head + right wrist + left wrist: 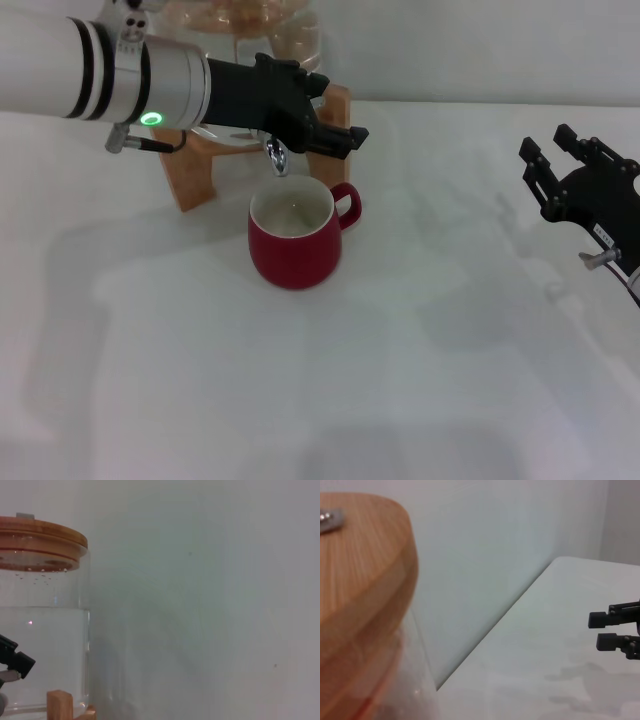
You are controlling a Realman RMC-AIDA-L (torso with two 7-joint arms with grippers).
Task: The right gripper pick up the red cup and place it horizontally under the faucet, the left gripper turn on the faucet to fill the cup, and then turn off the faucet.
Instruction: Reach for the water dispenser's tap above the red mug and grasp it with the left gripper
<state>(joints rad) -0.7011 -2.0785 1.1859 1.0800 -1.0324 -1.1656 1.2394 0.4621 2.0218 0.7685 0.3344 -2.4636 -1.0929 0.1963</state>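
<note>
faucet [277, 156] lever hidden behind left tool [335, 135], right tool [575, 170] cut off

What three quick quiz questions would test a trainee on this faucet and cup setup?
1. True or false: the red cup stands upright below the faucet.
2. Which gripper is at the faucet: A) left gripper B) right gripper?
3. What does the water jar stand on?

Key: 1 true. 2 A; the right gripper hangs apart at the table's right side, fingers open. 3 a wooden stand.
</note>
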